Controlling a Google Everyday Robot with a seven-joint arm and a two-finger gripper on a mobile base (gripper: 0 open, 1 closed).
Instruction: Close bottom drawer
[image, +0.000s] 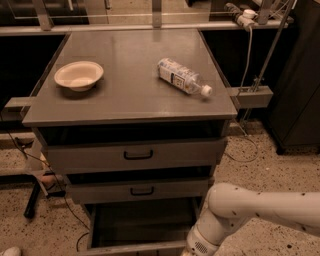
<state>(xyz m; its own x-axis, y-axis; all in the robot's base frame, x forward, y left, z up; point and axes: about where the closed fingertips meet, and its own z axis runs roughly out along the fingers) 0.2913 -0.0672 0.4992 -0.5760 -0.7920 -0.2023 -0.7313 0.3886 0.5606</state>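
The bottom drawer (142, 226) of the grey cabinet (130, 120) stands pulled out, its shallow tray open toward me; its front panel lies at the bottom edge of the view. My white arm (250, 210) comes in from the right and bends down at the drawer's front right corner. The gripper is below the frame, out of view. The middle drawer (140, 191) and the top drawer (135, 156) sit above, each with a black handle.
On the cabinet top lie a cream bowl (78, 75) at the left and a plastic bottle (183, 76) on its side at the right. A metal stand with cables (257, 60) is at the right, a dark cabinet (300, 90) beyond it. Cables trail on the speckled floor at the left (45, 190).
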